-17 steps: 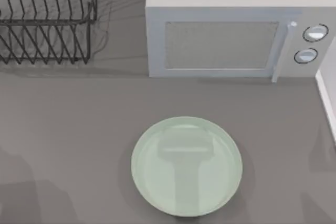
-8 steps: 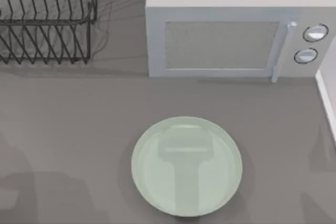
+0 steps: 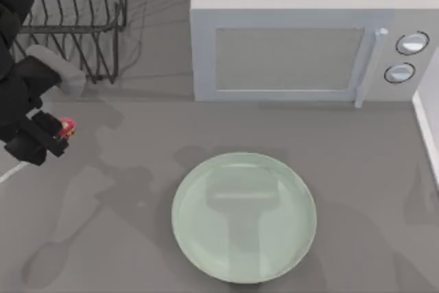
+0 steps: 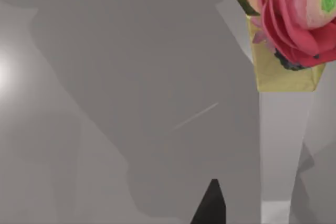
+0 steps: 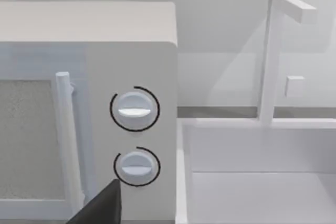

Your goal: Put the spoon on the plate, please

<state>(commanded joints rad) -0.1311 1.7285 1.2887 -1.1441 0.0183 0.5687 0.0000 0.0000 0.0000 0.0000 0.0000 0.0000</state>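
Left hand arrived, spoon ornament toward plate

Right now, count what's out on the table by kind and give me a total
Plate: 1
Spoon, carried by the left gripper: 1
Microwave: 1
Dish rack: 1
Total: 4

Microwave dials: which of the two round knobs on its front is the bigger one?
The upper dial on the pale grey boxy microwave. Its ring is wider than that of the lower dial, which sits directly beneath it.
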